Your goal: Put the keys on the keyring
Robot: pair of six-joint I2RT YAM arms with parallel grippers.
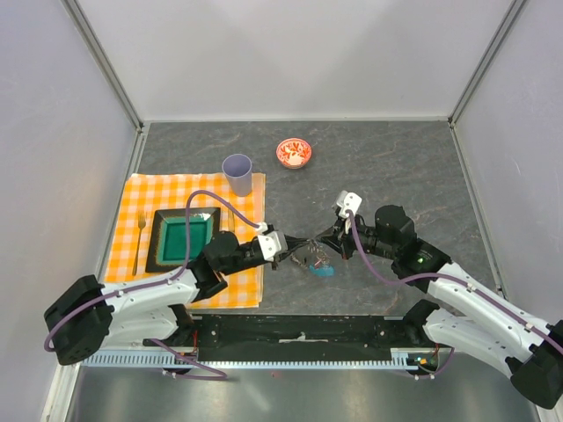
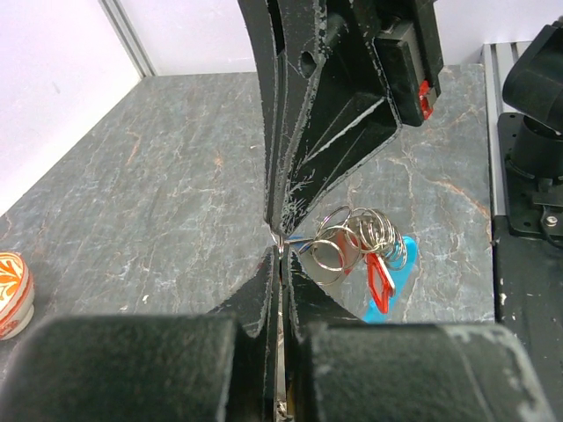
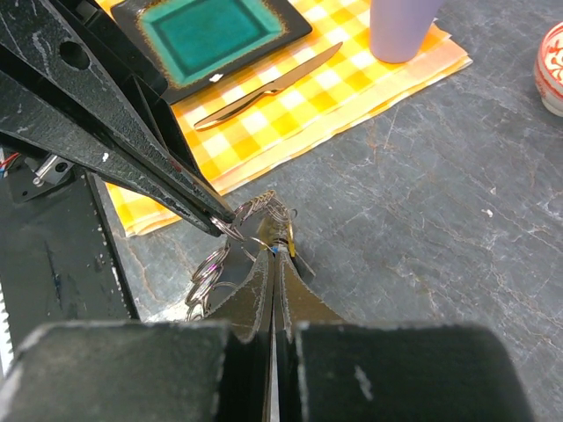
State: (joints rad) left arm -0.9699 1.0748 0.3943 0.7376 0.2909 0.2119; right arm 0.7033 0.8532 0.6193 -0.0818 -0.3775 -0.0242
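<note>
The keyring is a bunch of thin metal rings and chain point(image 2: 352, 237) with a bright blue fob point(image 1: 324, 271), hanging from the grippers above the grey table between the arms. A red-tagged key point(image 2: 378, 277) hangs in the bunch over the fob point(image 2: 396, 268). My left gripper point(image 2: 280, 251) is shut on a thin wire ring of the bunch. My right gripper point(image 3: 274, 251) is shut tip to tip against it, pinching a small key with blue and yellowish bits at its tip. The chain point(image 3: 264, 204) loops just beyond it. In the top view the two grippers point(image 1: 295, 251) point(image 1: 322, 243) meet over the bunch point(image 1: 315, 258).
An orange checked placemat point(image 1: 141, 198) lies at the left with a dark green plate point(image 1: 183, 237), a fork point(image 1: 139, 242) and a knife point(image 3: 268, 88). A lilac cup point(image 1: 237, 173) stands at its far corner. A red-and-white bowl point(image 1: 294, 152) sits behind.
</note>
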